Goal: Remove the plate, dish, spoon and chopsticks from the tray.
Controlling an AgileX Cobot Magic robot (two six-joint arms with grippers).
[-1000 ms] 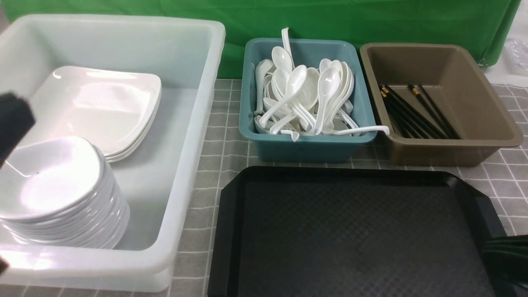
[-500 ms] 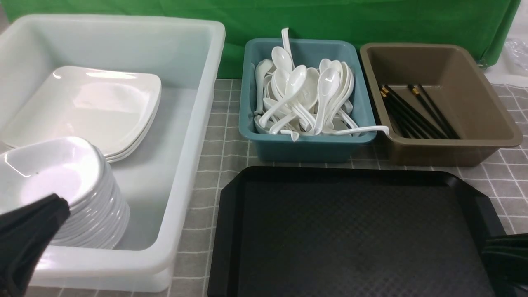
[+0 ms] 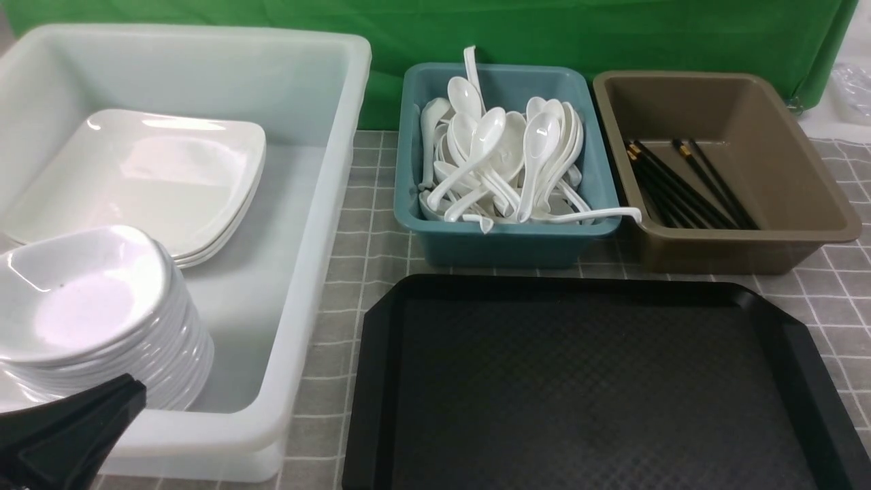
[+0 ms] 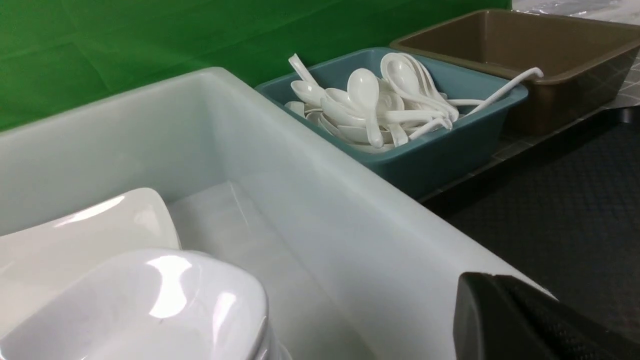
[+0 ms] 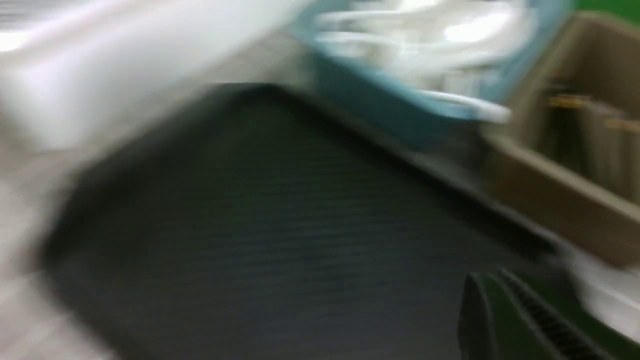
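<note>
The black tray is empty; its bare patterned floor also shows in the left wrist view and, blurred, in the right wrist view. Square white plates and a stack of small white dishes sit in the white bin. Several white spoons fill the teal bin. Black chopsticks lie in the brown bin. My left gripper is low at the white bin's near corner, empty, its tips together. My right gripper shows only in its blurred wrist view, above the tray.
The three bins stand in a row behind and left of the tray on a grey checked cloth. One spoon handle sticks out over the teal bin's right rim toward the brown bin. A green backdrop closes the far side.
My left gripper has dropped from beside the plates to the white bin's near corner. My right gripper has drawn back out of the front view at the lower right.
</note>
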